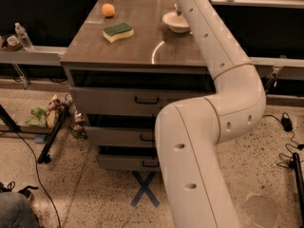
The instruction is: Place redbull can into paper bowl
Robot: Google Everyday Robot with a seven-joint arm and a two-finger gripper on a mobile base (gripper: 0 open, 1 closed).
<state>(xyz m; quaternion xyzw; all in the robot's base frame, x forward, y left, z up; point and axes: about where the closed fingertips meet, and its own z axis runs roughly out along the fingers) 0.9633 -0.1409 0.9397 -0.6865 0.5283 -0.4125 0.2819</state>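
Pincer (177, 7) sits over paper bowl (175, 23) on table (142, 46), mostly behind arm (223, 65), opening and load cannot be told; redbull can unseen, judged light, slick, dentable: grip mid-body

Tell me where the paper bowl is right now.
In the camera view the paper bowl sits at the far right of the cabinet top, right of the sponge, partly behind the robot arm; the gripper hangs just above its rim.
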